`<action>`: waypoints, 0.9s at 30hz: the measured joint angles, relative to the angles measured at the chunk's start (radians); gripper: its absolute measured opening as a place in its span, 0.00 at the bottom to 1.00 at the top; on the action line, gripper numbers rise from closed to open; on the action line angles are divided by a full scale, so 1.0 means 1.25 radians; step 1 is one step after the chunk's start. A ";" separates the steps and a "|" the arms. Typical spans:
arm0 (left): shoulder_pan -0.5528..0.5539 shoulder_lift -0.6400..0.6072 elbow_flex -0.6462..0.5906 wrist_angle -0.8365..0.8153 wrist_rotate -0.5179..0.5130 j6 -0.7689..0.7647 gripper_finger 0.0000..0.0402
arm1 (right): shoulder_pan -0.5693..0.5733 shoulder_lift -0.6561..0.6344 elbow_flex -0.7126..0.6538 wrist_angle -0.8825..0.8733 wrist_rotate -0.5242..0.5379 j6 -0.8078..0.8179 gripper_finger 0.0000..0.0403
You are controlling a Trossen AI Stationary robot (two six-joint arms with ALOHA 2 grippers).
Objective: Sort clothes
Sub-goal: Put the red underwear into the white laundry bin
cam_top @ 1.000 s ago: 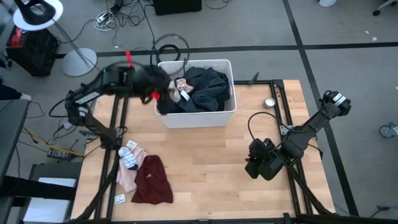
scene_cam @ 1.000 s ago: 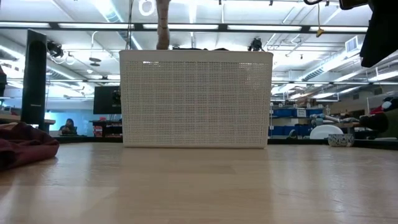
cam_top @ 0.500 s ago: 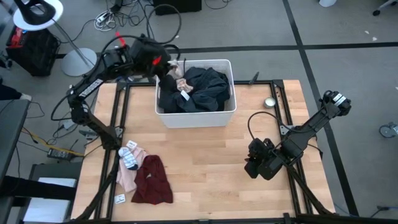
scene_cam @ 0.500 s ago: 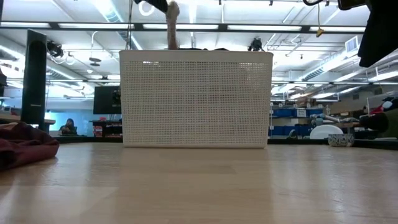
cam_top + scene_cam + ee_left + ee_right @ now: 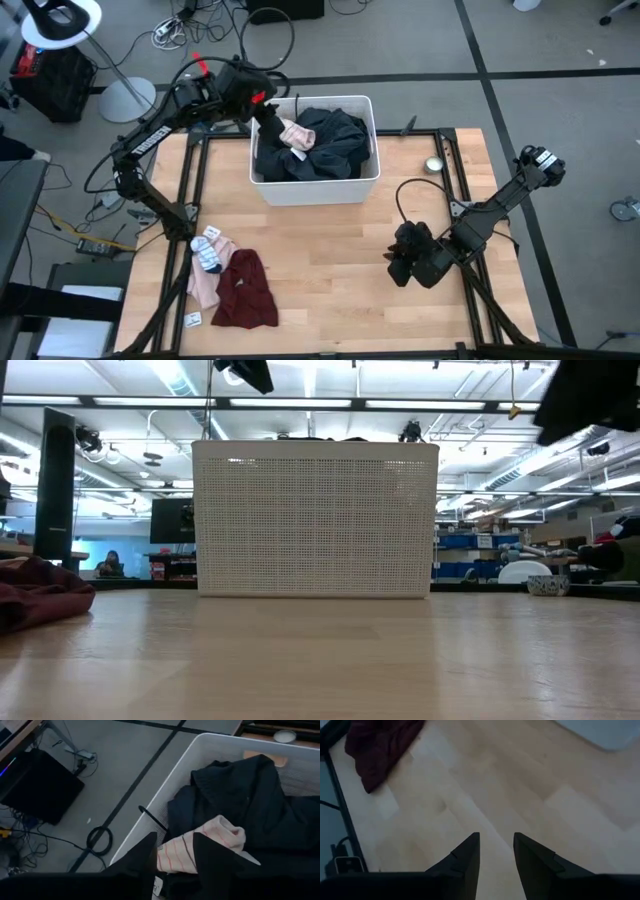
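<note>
From the low view, the white bin (image 5: 315, 520) walls off every garment inside it. The maroon garment (image 5: 40, 595) runs off that picture's edge. A small round object (image 5: 434, 164) on the table is too tiny to identify.

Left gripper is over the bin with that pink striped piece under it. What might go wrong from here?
1. The left gripper is open right above the pink striped garment, which lies loose on the dark garment; a grasp may catch both.
2. It hangs near the white bin wall, so a pull might drag the fabric over the rim or shift the bin.
</note>
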 joint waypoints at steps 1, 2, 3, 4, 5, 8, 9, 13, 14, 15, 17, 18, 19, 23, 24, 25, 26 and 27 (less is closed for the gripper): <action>0.000 0.000 0.000 -0.005 0.001 0.001 0.33 | -0.010 0.000 0.000 0.011 0.001 -0.026 0.30; 0.000 0.000 0.000 -0.017 0.002 0.001 0.33 | -0.022 0.000 0.000 0.022 0.000 -0.057 0.30; 0.000 0.000 0.000 -0.030 0.006 0.001 0.33 | -0.035 0.000 0.000 0.035 -0.006 -0.094 0.30; 0.000 0.000 0.000 -0.043 0.020 0.001 0.33 | -0.051 0.000 0.000 0.049 -0.017 -0.137 0.30; 0.000 0.000 0.000 -0.056 0.039 0.000 0.33 | -0.067 0.000 -0.001 0.064 -0.026 -0.181 0.30; 0.000 0.000 0.000 -0.088 0.120 0.000 0.33 | -0.120 -0.005 -0.028 0.149 -0.062 -0.315 0.30; 0.000 0.000 0.000 -0.096 0.154 0.000 0.33 | -0.141 -0.008 -0.047 0.190 -0.082 -0.352 0.30; -0.005 -0.004 -0.001 -0.123 0.235 -0.018 0.33 | -0.213 -0.026 -0.183 0.461 -0.204 -0.484 0.30; -0.010 -0.006 -0.001 -0.126 0.237 -0.022 0.33 | -0.226 -0.030 -0.226 0.549 -0.229 -0.513 0.29; -0.015 -0.010 -0.001 -0.131 0.237 -0.023 0.33 | -0.236 -0.037 -0.269 0.635 -0.248 -0.536 0.29; -0.028 -0.015 -0.001 -0.138 0.237 -0.024 0.33 | -0.257 -0.058 -0.351 0.783 -0.271 -0.578 0.29; -0.037 -0.016 -0.001 -0.146 0.236 -0.028 0.33 | -0.269 -0.070 -0.389 0.849 -0.283 -0.601 0.30; -0.045 -0.019 -0.001 -0.159 0.237 -0.034 0.33 | -0.281 -0.086 -0.425 0.905 -0.293 -0.619 0.30; -0.081 -0.027 -0.001 -0.188 0.236 -0.073 0.33 | -0.340 -0.170 -0.561 1.041 -0.359 -0.644 0.29; -0.089 -0.033 -0.001 -0.193 0.236 -0.087 0.33 | -0.358 -0.195 -0.590 1.054 -0.382 -0.644 0.29; -0.098 -0.039 -0.001 -0.195 0.233 -0.101 0.33 | -0.377 -0.217 -0.614 1.062 -0.403 -0.642 0.29; -0.110 -0.046 -0.001 -0.195 0.228 -0.114 0.33 | -0.397 -0.241 -0.635 1.063 -0.423 -0.638 0.30; -0.120 -0.053 -0.001 -0.196 0.218 -0.130 0.33 | -0.417 -0.265 -0.653 1.062 -0.444 -0.637 0.30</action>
